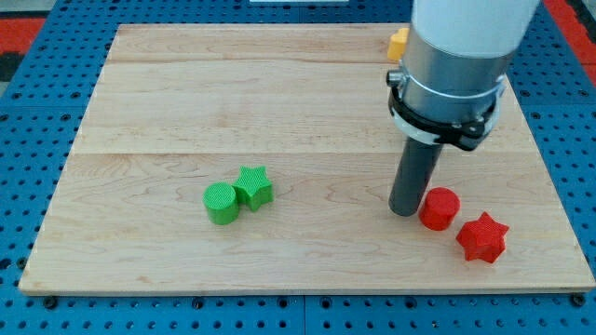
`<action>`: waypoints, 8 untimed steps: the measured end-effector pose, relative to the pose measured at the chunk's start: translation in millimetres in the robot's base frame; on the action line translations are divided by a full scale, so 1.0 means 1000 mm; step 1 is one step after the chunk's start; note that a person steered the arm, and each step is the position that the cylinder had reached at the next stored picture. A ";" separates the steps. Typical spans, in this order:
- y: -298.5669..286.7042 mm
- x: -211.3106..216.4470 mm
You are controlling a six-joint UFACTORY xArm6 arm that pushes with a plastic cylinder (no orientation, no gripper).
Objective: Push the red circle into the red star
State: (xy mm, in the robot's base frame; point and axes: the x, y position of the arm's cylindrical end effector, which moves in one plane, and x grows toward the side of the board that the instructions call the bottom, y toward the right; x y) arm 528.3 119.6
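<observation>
Small red plastic circle block point(439, 207) near board's bottom-right corner, red plastic star block point(481, 236) just beside. My tip point(404, 211), holding nothing, touches circle's left flank. Likely light, rigid, slides easily; push there.

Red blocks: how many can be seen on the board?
2: the red circle just right of my tip, the red star to its lower right. The arm may hide others.
</observation>
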 end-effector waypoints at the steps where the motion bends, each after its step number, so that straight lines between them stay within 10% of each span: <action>1: 0.002 -0.020; 4: 0.077 -0.039; 5: 0.154 0.019; 8: 0.106 0.090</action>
